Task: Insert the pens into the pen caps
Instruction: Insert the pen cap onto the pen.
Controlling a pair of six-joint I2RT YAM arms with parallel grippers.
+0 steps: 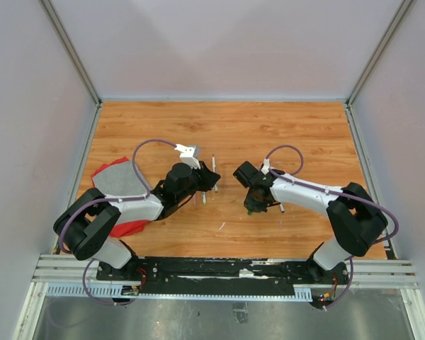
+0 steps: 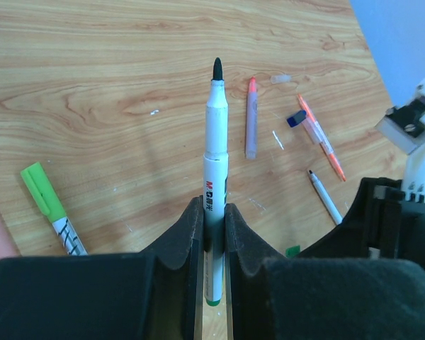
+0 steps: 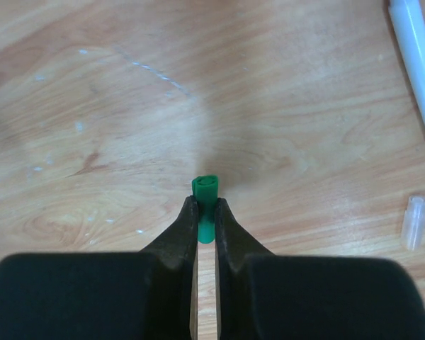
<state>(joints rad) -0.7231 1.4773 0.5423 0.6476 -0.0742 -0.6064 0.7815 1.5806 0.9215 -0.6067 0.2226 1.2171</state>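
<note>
Around: orange-tipped grey pen (image 2: 251, 117) loose on wooden table (image 2: 92, 85).
Left tool (image 2: 212, 212): clenched around white black-tipped marker (image 2: 214, 134).
Right tool (image 3: 206, 209): pinching stubby green cap (image 3: 206, 190), seemingly upright.

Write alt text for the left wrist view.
The left gripper clamps a white pen with a bare black tip, pointing away over a wooden table. Loose pens lie around: a green pen at left, a grey pen and an orange pen at right.
</note>
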